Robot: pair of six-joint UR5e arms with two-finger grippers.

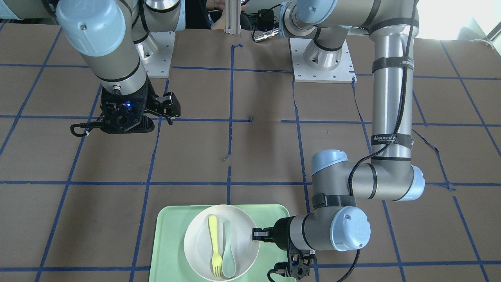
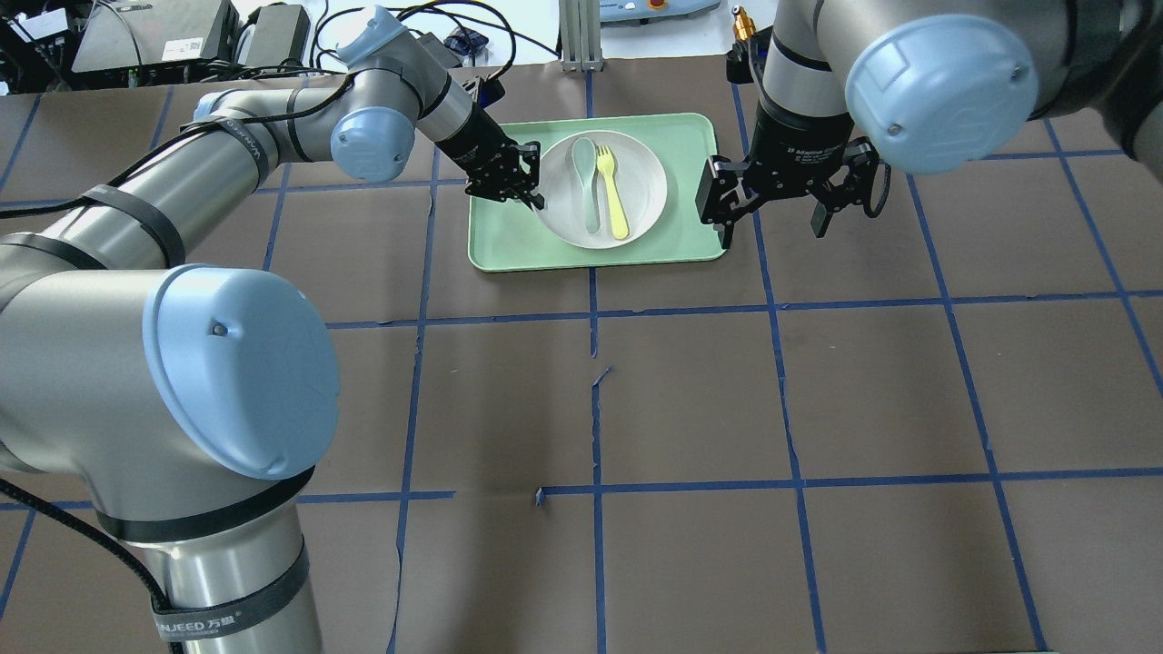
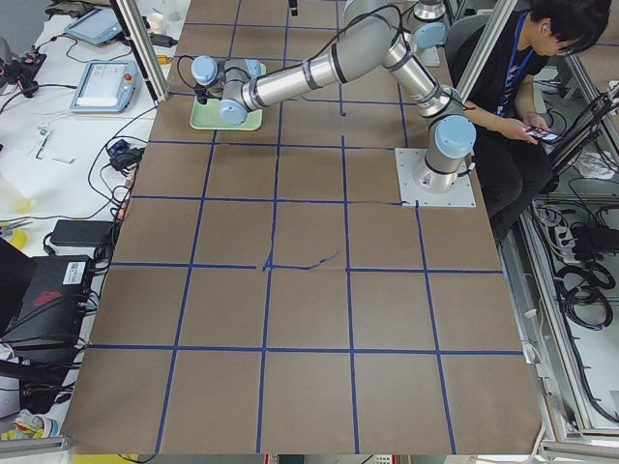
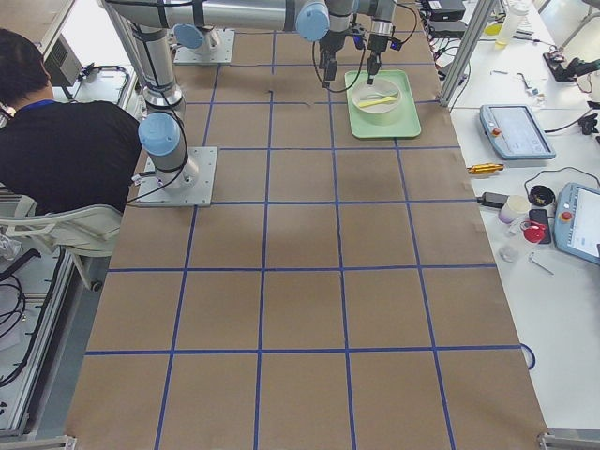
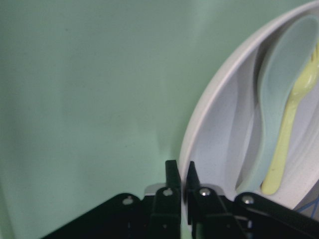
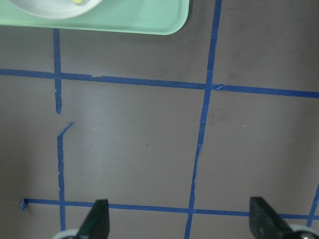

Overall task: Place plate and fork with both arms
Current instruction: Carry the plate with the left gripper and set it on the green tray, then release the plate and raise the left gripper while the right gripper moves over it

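The off-white plate (image 2: 641, 182) sits on the mint-green tray (image 2: 509, 245). The pale-yellow fork (image 2: 611, 195) and a grey-green spoon (image 2: 586, 182) lie side by side in the plate. My left gripper (image 2: 531, 195) is at the plate's left rim. In the left wrist view its fingers (image 5: 172, 174) are shut on the rim of the plate (image 5: 219, 114), with the fork (image 5: 289, 134) beyond. My right gripper (image 2: 772, 222) is open and empty, above the table just right of the tray. In the right wrist view (image 6: 179, 221) it looks down on bare table.
The tray (image 1: 168, 243) lies at the far edge of the brown table, which is marked with a blue tape grid. The tray's corner (image 6: 149, 22) shows at the top of the right wrist view. The arm bases (image 1: 321, 58) stand on the robot's side.
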